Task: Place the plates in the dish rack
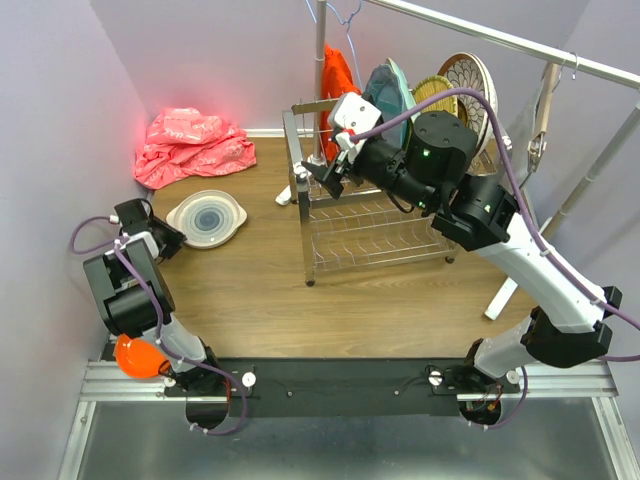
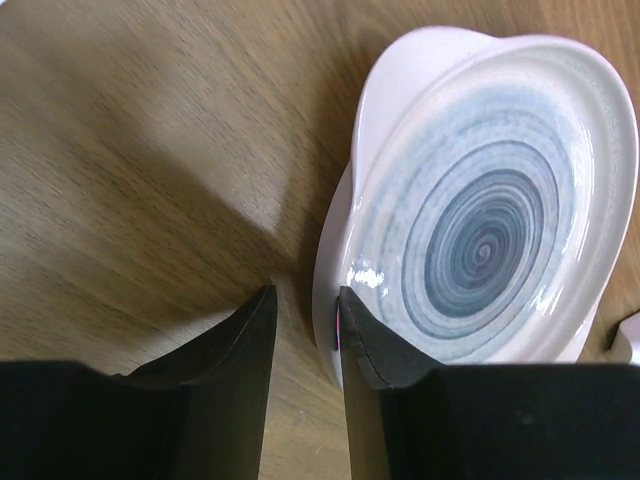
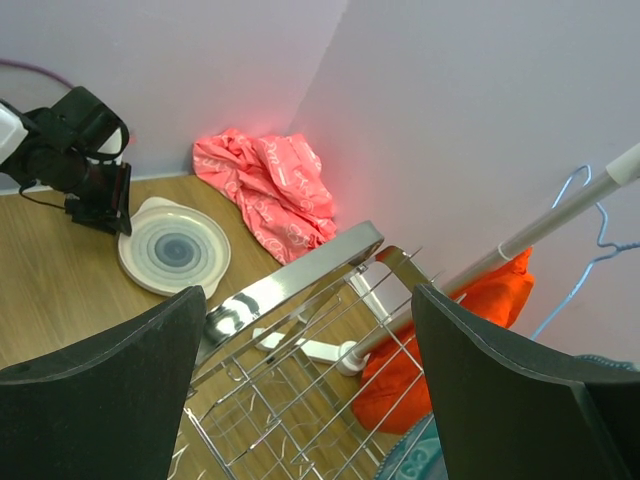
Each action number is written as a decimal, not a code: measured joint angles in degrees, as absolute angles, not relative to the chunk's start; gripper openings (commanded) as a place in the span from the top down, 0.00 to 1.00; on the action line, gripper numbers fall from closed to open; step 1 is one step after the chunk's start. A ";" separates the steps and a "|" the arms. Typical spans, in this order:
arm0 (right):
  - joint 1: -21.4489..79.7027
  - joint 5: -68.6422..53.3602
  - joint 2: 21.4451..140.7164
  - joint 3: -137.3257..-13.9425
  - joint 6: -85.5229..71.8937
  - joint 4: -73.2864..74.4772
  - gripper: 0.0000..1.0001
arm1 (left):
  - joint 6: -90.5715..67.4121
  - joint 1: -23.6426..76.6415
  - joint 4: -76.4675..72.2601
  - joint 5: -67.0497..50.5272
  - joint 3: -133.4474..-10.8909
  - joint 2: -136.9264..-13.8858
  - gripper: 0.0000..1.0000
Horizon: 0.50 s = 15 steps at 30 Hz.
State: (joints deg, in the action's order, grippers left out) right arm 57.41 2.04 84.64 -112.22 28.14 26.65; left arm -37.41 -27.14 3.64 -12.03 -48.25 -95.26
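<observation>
- Swirl plate (image 1: 207, 217) lies flat on table (image 1: 265, 295), left-centre of top view, well apart from rack (image 1: 372, 238) at right-centre
- Pink cloth (image 1: 190, 140) bunched in upper-left corner, just beyond the plate
- Rack already has 3 plates upright on its top tier, upper right: teal (image 1: 388, 92), woven yellow (image 1: 432, 92), white petal (image 1: 470, 68)
- L gripper (image 2: 308, 300) sits low at the plate's edge. Wrist view shows jaws narrow and astride the rim, one finger (image 2: 372, 345) over the plate, the other on the table side w/ a sliver of wood showing btw it and the rim, so not clamped and nothing lifted
- R gripper (image 3: 308, 297) spread wide and empty, hovering above the rack's left frame bar
- Step in hand, as I read it: pinch rim, then lift
- To do it well:
  - seat fingers deep enough that pads cover the rim wall, since the glaze looks slick
  - squeeze fully before any lift
  - raise slow, as the plate will prob. hang from that one edge and swing
  - turn it upright en route
  - aim for free tines, clear of R arm and the plates already racked
</observation>
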 measured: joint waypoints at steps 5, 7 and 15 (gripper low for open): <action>57.43 2.04 84.75 -112.79 28.12 26.65 0.09 | -36.86 -25.96 5.54 -9.72 -50.70 -96.79 0.83; 57.41 2.02 84.75 -113.06 28.12 26.65 0.09 | -36.64 -25.34 5.52 -9.34 -51.40 -97.41 0.95; 57.43 2.02 84.75 -113.21 28.10 26.65 0.09 | -33.95 -24.67 6.76 -8.75 -52.64 -97.36 1.00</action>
State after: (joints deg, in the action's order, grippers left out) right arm 57.43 2.02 84.75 -113.21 28.10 26.65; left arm -33.95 -24.67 6.76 -8.75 -52.64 -97.36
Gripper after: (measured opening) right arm 0.909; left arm 0.044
